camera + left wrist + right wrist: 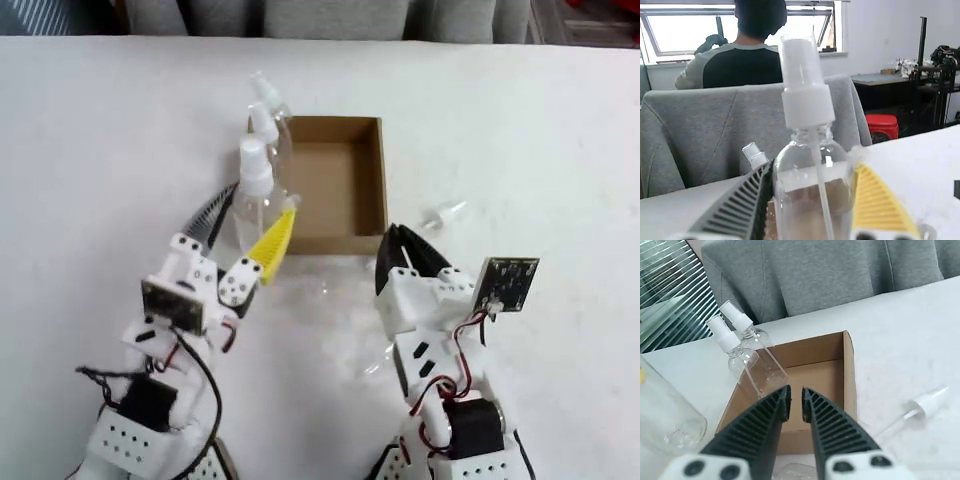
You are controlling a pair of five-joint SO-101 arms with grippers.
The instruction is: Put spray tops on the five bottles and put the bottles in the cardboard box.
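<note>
My left gripper (pixel 258 205) is shut on a clear bottle (pixel 250 215) with a white spray top (pixel 256 165), upright at the cardboard box's (pixel 372 190) left front corner. Up close, the bottle (pixel 812 200) sits between the grey finger (pixel 740 210) and the yellow finger (pixel 880 210). Two more topped bottles (pixel 264 120) (pixel 742 357) stand at the box's left wall; I cannot tell whether inside or outside. My right gripper (pixel 403 255) (pixel 796 400) is slightly open and empty, just before the box's front right corner. A loose spray top (pixel 443 214) (pixel 922 405) lies right of the box.
Something clear, perhaps a capless bottle (pixel 335 290), lies on the white table in front of the box, between the two arms. A grey chair back (pixel 700 135) stands beyond the table's far edge. Open table stretches to the far left and far right.
</note>
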